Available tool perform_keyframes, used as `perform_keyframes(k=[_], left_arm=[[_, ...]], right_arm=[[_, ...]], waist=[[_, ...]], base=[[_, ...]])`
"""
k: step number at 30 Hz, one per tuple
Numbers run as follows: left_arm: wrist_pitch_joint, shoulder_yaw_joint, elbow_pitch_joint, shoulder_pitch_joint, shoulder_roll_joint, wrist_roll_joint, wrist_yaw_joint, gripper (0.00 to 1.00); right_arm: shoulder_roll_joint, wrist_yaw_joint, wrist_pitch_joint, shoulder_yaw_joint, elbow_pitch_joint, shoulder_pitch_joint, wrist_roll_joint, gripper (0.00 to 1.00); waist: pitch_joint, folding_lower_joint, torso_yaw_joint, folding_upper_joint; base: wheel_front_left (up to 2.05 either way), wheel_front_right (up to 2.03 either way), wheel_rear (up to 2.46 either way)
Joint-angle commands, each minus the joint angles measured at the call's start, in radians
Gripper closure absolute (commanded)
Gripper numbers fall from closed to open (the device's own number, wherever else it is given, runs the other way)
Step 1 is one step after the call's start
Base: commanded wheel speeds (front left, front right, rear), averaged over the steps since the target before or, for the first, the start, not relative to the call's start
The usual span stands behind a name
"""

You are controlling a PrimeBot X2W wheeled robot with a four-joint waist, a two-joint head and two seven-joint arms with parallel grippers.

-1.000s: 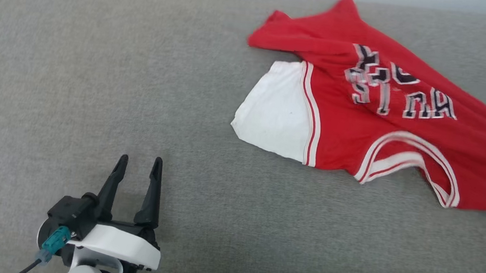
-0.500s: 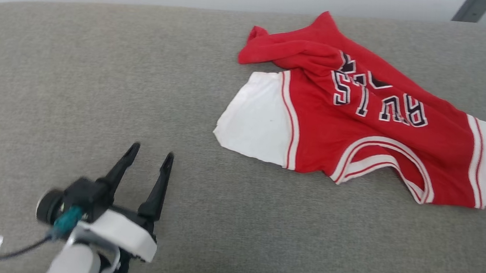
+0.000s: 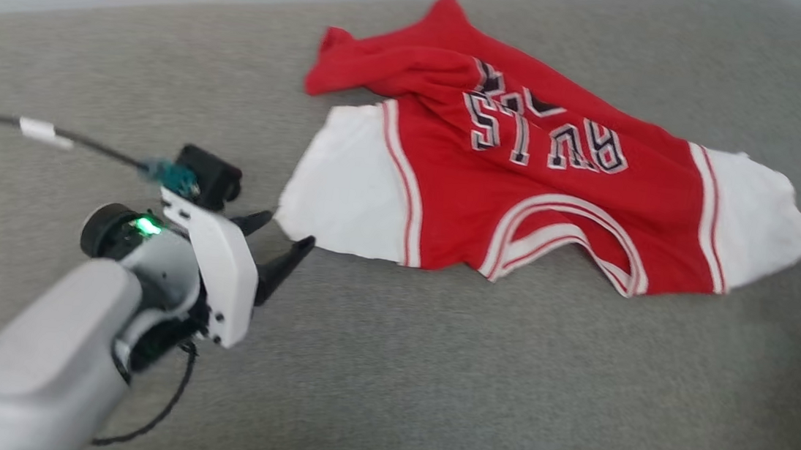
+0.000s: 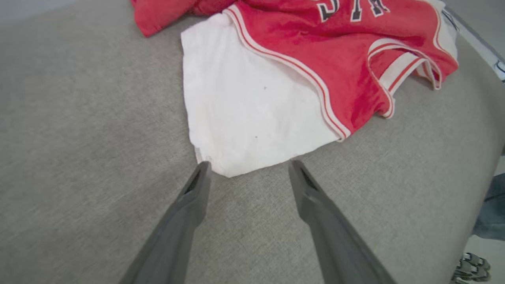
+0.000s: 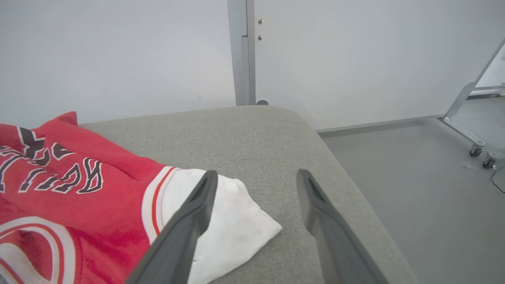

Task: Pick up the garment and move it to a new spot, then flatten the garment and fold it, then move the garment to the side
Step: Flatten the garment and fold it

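The garment (image 3: 544,187), a red jersey with white sleeves and block lettering, lies spread and rumpled on the grey cushion, neckline toward me. My left gripper (image 3: 287,232) is open, its tips at the near corner of the left white sleeve (image 3: 345,190). In the left wrist view that sleeve (image 4: 244,114) has its corner between the spread fingertips of my left gripper (image 4: 249,163). My right gripper (image 5: 257,172) is open and empty above the cushion. The garment's other white sleeve (image 5: 232,228) lies beside and under its left finger (image 5: 193,221).
The grey cushion (image 3: 430,375) has a rounded right edge (image 5: 355,189) that drops to a grey floor (image 5: 414,189). A white wall with a grey post (image 5: 240,51) stands behind. A wheeled frame leg (image 5: 473,142) is on the floor. My left arm's cable (image 3: 49,134) trails leftward.
The head camera has shifted. My left gripper has moved forward and right, from well short of the garment up to its white sleeve corner. My right gripper has opened.
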Motion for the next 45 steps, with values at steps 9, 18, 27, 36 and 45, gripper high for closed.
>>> perform_keyframes(k=[9,18,27,36,45], left_arm=[[0.111,-0.024,0.159,-0.114,0.010,-0.151,0.002,0.00],[0.050,-0.058,0.215,-0.157,0.001,-0.183,0.002,1.00],[-0.075,-0.008,0.287,-0.103,0.067,-0.198,0.018,1.00],[-0.142,0.017,0.245,-0.004,0.130,-0.195,0.075,1.00],[-0.342,0.021,0.191,0.091,0.101,-0.129,0.144,0.00]], right_arm=[[0.094,0.000,0.003,-0.071,-0.088,0.071,-0.083,0.00],[0.122,0.000,0.028,-0.107,-0.147,0.091,-0.127,0.00],[0.121,0.000,0.070,-0.115,-0.239,0.125,-0.169,0.00],[0.125,0.000,0.124,-0.129,-0.306,0.158,-0.201,0.00],[0.093,0.000,0.215,-0.067,-0.390,0.190,-0.238,0.00]], waist=[[0.060,0.0000,-0.090,0.0000],[0.068,0.0000,-0.073,0.0000],[0.048,0.0000,-0.016,0.0000],[0.020,0.0000,0.032,0.0000],[-0.026,0.0000,0.056,0.0000]], base=[[0.00,0.00,0.00],[0.00,0.00,0.00],[0.00,0.00,0.00],[0.00,0.00,0.00],[0.00,0.00,0.00]])
